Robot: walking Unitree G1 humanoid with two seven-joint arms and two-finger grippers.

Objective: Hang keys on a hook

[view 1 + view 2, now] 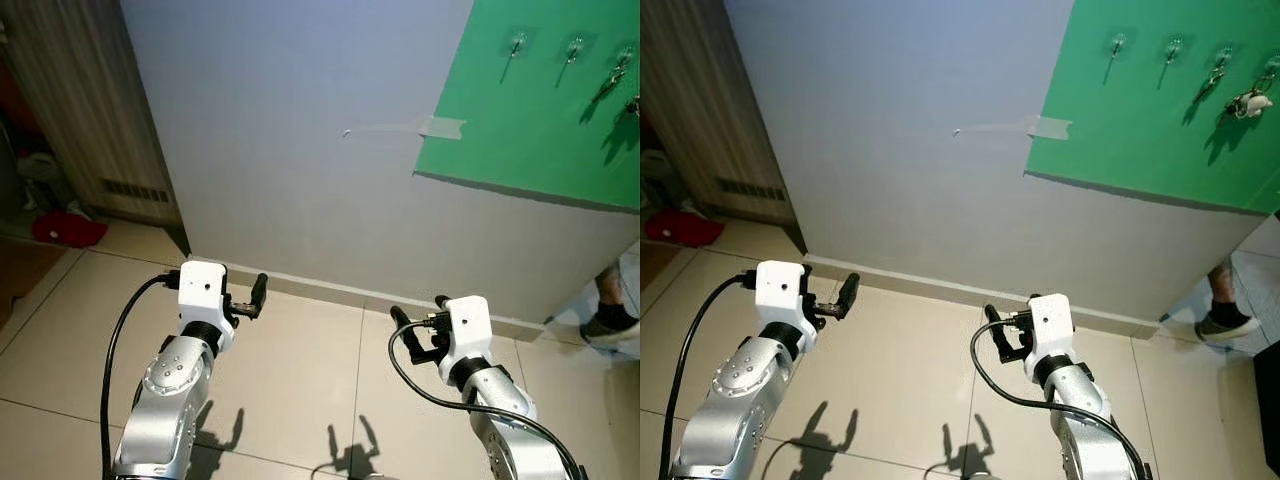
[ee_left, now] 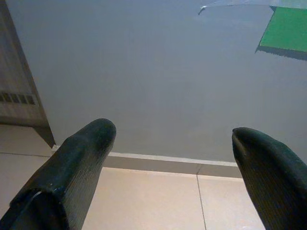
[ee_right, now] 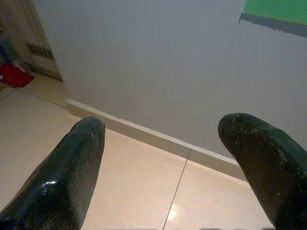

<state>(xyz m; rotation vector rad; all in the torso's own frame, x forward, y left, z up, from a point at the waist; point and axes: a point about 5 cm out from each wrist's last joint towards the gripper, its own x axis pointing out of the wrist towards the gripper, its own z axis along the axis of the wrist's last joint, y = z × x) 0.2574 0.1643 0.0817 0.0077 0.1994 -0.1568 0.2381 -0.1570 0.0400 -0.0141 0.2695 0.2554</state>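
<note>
With both the left gripper (image 2: 172, 158) and right gripper (image 3: 168, 163) spread wide and empty, the keys (image 1: 1247, 102) already hang on the green panel's (image 1: 1140, 130) rightmost hook (light, rigid, likely jangly; grasp by the ring).

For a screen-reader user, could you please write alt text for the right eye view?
A bunch of keys already hangs on the rightmost of four hooks on a green panel taped to a grey wall. Below, the left gripper and right gripper hover empty over the tiled floor.
</note>
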